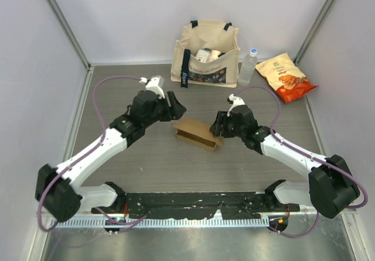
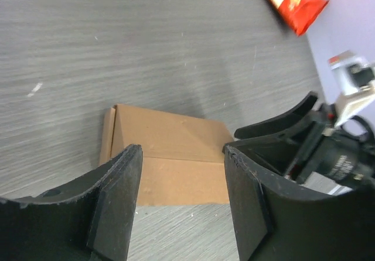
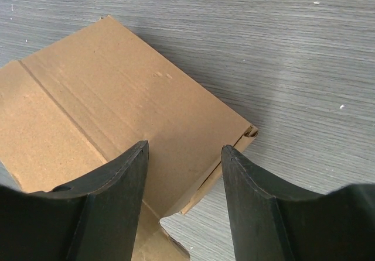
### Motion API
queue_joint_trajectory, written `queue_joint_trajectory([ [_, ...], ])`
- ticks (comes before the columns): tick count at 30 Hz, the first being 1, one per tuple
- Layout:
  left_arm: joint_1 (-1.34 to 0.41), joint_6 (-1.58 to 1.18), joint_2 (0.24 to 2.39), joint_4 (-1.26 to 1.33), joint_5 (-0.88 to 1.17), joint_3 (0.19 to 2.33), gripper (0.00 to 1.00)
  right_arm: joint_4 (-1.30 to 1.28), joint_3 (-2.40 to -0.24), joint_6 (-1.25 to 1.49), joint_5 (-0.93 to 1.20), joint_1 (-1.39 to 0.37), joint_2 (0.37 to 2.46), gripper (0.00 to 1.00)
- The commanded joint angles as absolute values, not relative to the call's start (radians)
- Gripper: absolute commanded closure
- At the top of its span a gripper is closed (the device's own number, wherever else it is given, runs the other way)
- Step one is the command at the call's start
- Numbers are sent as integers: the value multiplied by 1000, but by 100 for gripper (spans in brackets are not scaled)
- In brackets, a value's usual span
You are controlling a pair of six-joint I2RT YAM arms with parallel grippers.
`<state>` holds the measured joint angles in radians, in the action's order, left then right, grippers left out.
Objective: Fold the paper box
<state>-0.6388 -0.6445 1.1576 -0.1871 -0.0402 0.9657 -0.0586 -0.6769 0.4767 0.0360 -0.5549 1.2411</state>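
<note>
While the paper box (image 1: 196,132) lies mid-table between the two arms, looking partly folded, both grippers hover at its ends. The left gripper (image 2: 181,205) is over its left end and the right gripper (image 3: 184,196) over its right, each with fingers apart and nothing clamped. The thin cardboard looks light and springy. It will probably slide on the smooth table (image 1: 146,155) and dent if pinched hard, so a flap edge beside a crease seems the best hold.
</note>
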Motion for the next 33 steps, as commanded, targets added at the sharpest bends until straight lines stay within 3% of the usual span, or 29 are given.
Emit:
queue_joint_trajectory([
  [1, -632, -673, 1321, -69, 140, 963, 41, -57, -713, 466, 40, -561, 1216, 42],
  [10, -632, -669, 1495, 67, 141, 873, 46, -72, -695, 430, 40, -564, 1250, 42],
  [19, -632, -667, 1485, 97, 132, 759, 47, -113, -680, 407, 37, -564, 1218, 43],
  [29, -632, -597, 1345, -33, 121, 842, 37, -63, -566, 459, 49, -563, 1177, 43],
  [33, -626, -574, 1269, -84, 57, 844, 30, -28, -557, 476, 37, -563, 1206, 50],
])
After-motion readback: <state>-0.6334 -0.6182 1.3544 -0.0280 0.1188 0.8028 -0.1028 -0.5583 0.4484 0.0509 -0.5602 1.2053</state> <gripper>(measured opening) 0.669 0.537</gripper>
